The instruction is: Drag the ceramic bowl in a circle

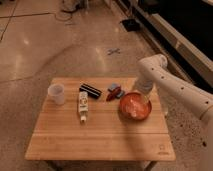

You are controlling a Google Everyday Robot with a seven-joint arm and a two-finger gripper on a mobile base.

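The ceramic bowl (pixel 134 106), wide, round and orange-red with a paler inside, sits on the right part of the wooden table (pixel 100 135). My gripper (pixel 141 90) hangs from the white arm (pixel 170 85) that reaches in from the right. It is at the bowl's far rim, at or just above it. The arm's end hides whether it touches the rim.
A translucent white cup (pixel 56 93) stands at the table's left. A white bottle (pixel 83 106) lies in the middle, with a dark flat bar (pixel 90 90) behind it. A small blue and red item (pixel 114 92) lies just left of the bowl. The table's right edge is close to the bowl.
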